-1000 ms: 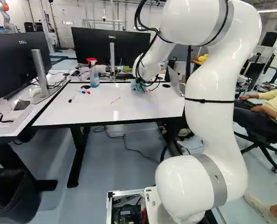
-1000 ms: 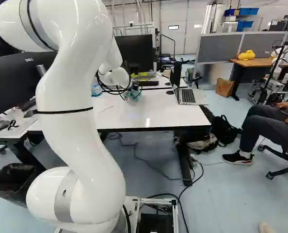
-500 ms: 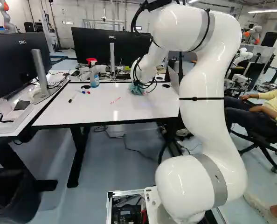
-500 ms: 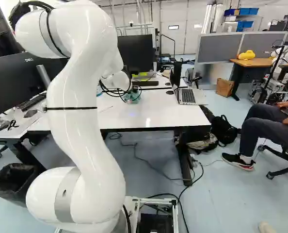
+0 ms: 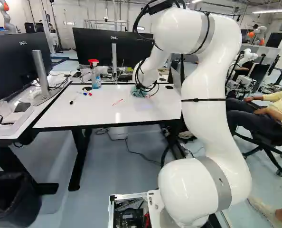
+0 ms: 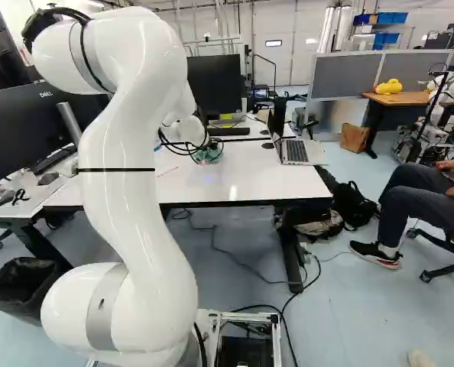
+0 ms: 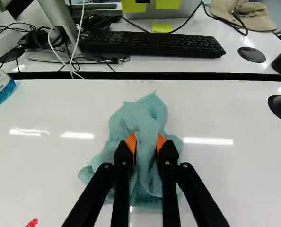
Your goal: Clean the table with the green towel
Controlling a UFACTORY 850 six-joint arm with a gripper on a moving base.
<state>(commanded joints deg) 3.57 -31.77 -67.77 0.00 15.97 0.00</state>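
Towel, one, blue-green, crumpled into a peaked bundle, its lower folds lying on the white table. Location: toward the table's far edge, just beside the red marks in the left base view.

Gripper, one, black, mine. Condition: closed on the towel, cloth pinched from two sides between my orange pads.

Arm, one, white, mine: reaches forward over the near edge of the table and bends down to the cloth.

Also on the table: spray bottle, upright, blue liquid, red head, near the far edge; small pens, blue and red, in front of it; dark pen, lying apart from those; laptop, open, at the right in the right base view.

Beyond the table's far edge: keyboard, black, on a second white surface.

Floor: bin, dark, at the left of the left base view.
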